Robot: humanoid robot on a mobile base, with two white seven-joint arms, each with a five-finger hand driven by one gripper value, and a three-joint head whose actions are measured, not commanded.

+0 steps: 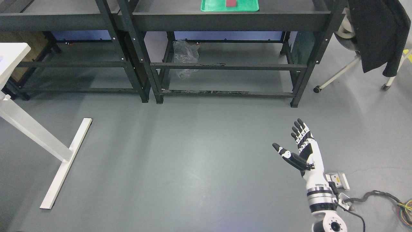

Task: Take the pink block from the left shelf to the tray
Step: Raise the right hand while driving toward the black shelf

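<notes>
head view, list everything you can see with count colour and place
shelf units: two, black, side by side across the top
tray: one, green, on top of the right unit
block: one, reddish pink, on the tray, cut off by the top edge
plastic bag: one, clear, on the right unit's lower level
table: one, white, left edge
chair: one, white legs, black jacket draped over it, top right
cables: several, bottom right floor
right hand: one, black and white, open, lower right, holding nothing

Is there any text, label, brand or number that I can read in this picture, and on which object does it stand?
None can be read.
The small box on the floor beside the right hand carries a yellow label, too small to read.
</notes>
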